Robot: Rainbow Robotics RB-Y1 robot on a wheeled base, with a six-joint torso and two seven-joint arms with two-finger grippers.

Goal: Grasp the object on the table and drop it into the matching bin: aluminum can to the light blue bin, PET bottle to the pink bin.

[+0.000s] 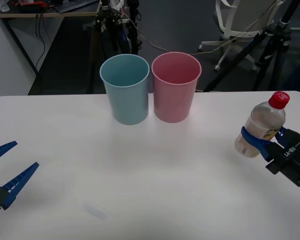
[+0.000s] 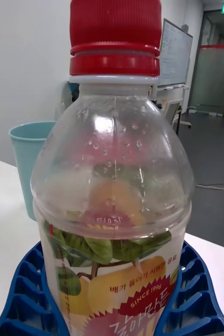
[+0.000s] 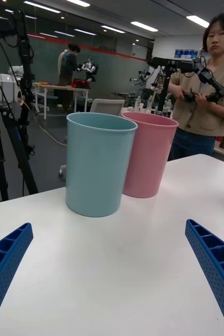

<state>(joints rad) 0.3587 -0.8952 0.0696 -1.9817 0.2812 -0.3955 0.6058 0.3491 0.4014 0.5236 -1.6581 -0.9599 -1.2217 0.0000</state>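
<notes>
The PET bottle [image 1: 262,125], clear with a red cap and a pale fruit-print label, is held a little tilted at the table's right edge. My right gripper [image 1: 256,141] is shut on its lower body; in the right wrist view the bottle [image 2: 112,199] stands between the blue fingers [image 2: 25,294]. The pink bin [image 1: 175,86] stands upright at the back centre, touching the light blue bin [image 1: 125,88] on its left. My left gripper [image 1: 10,165] rests open at the front left, and its wrist view shows the light blue bin [image 3: 97,163] and the pink bin [image 3: 149,153].
The white table [image 1: 140,175] lies bare between the bins and both grippers. Tripods, cables and a chair stand on the dark floor beyond the table's far edge. A faint pale mark [image 1: 95,211] lies near the table's front.
</notes>
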